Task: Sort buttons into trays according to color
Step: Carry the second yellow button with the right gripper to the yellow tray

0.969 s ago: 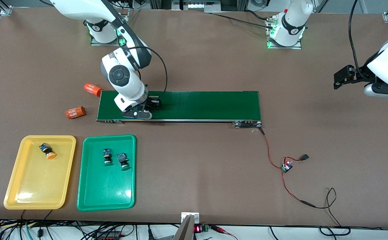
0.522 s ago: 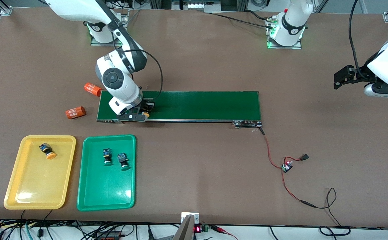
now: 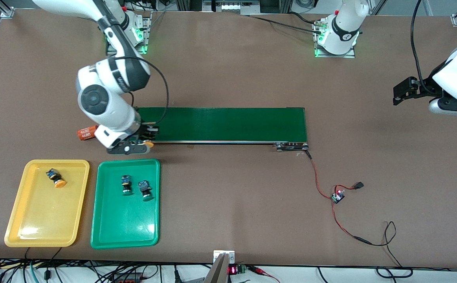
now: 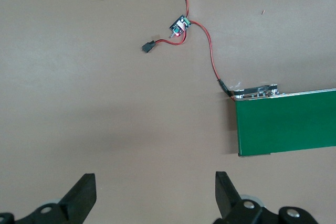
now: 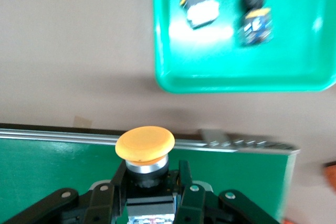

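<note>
Right pincer (image 3: 144, 144) clenched on an orange-capped button (image 5: 145, 144), carried in the air over the edge of the conveyor belt (image 3: 228, 124) at the right arm's end, just above the strip of table (image 3: 228, 220) between belt and trays; in the right wrist view the cap stands out in front of the fingers (image 5: 185, 178), which grip the button's body. Yellow tray (image 3: 16, 220) and green tray (image 3: 149, 232) lie side by side on the table, nearer the front camera than the belt, the yellow one closer to the right arm's end. One orange-capped button (image 3: 56, 178) lies in the yellow tray, in the part toward the belt. Two green-capped buttons (image 3: 125, 184) (image 3: 145, 190) lie beside each other in the green tray, also in the part toward the belt. An orange cylinder (image 3: 86, 133) with white numbers lies on the table beside the belt's end, partly hidden by the right arm. Left pincer (image 4: 155, 195) waits released over bare table near the left arm's end, well apart from the trays. Red wire (image 3: 322, 192) runs from the belt's other end to a small circuit board (image 3: 337, 197).
</note>
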`<state>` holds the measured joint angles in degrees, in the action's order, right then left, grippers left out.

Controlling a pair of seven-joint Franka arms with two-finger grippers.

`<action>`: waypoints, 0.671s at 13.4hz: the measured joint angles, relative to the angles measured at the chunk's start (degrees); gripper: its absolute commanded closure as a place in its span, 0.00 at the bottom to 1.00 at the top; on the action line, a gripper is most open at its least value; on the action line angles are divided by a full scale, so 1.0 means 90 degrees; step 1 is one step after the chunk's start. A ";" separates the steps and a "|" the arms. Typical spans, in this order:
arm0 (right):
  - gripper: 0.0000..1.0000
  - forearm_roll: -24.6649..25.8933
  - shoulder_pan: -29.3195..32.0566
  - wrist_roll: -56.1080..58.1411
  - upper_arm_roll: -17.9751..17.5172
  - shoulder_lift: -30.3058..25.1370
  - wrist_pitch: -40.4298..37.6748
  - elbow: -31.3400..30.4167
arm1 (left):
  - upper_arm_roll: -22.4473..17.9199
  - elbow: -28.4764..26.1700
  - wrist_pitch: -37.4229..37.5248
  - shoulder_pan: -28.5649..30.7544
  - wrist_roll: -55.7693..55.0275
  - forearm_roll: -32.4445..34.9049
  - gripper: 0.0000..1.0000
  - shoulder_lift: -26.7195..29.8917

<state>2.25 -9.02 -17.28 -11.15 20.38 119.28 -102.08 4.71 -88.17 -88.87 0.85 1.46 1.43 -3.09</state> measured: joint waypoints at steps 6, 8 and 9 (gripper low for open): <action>0.93 -0.0002 0.1055 0.2108 0.0214 0.0575 -0.0230 0.0655 | -0.0006 0.0000 0.0000 0.0002 0.0000 0.0000 0.00 0.0000; 0.93 -0.0002 0.1370 0.2748 0.0234 0.0814 -0.0220 0.0799 | -0.0004 0.0000 0.0000 0.0002 0.0000 0.0000 0.00 0.0000; 0.93 -0.0002 0.1459 0.3012 0.0273 0.0892 -0.0219 0.0828 | -0.0002 0.0000 0.0000 0.0002 0.0000 0.0000 0.00 0.0000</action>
<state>2.24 4.11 9.83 -8.69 28.41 117.31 -94.63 4.69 -88.17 -88.87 0.87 1.46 1.43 -3.09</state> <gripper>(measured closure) 0.595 0.000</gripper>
